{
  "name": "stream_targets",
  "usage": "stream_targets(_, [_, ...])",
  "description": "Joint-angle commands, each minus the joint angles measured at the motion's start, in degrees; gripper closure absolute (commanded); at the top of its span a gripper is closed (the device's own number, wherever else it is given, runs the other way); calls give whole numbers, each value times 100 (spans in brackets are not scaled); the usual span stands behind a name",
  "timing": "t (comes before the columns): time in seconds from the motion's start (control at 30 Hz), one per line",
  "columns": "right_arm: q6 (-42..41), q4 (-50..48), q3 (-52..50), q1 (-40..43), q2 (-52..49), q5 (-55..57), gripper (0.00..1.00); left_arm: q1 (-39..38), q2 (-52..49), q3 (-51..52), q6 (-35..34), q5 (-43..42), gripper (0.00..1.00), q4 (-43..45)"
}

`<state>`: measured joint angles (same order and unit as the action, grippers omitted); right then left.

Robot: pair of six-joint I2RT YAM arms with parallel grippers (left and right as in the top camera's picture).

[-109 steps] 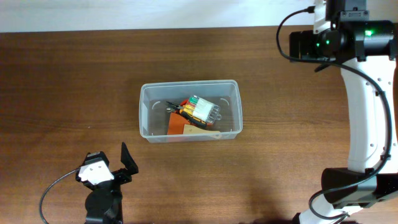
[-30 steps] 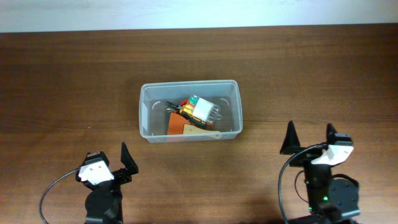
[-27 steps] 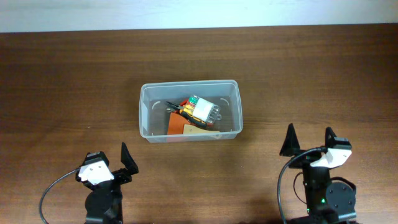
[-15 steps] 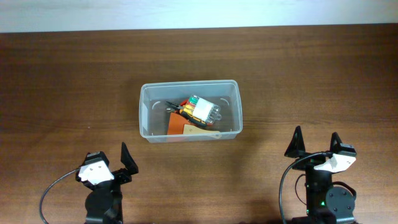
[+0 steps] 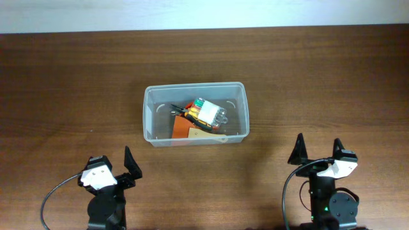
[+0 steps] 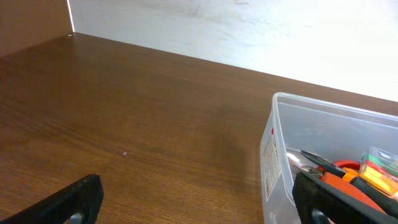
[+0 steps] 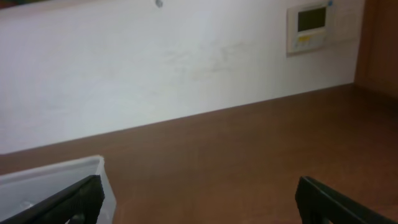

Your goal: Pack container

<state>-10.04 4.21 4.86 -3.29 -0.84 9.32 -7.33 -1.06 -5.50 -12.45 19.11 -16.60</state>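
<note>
Now the left gripper (image 5: 110,165) and right gripper (image 5: 317,148) are hanging open and empty at the bottom, while the container (image 5: 148,118) is sitting mid-frame. A careless reach could be bumping it sideways.

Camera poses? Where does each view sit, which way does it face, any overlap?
Overhead: fixed above the brown wooden table, looking straight down; large clear plastic rectangular tub mid-table, left gripper and right gripper open at the near edge.
Left wrist: low over the table, facing the white far wall; own black fingertips at bottom corners, tub at right.
Right wrist: low, facing the same wall and its small control panel; own fingertips at bottom corners, tub corner lower left.
Shared: all three show the tub.
</note>
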Motion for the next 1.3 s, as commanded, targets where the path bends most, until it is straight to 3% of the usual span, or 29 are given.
stream_targets(0.0, [81,-107,-155,48,66,-118,1,-17,37,17,50,20,1,-11])
stream_targets(0.23, [273,-267,-455,48,66,-549,1,-17,37,17,50,20,1,-11])
stream_targets(1.27, [402,-2,-455,42,48,-481,1,-17,37,17,50,20,1,-11])
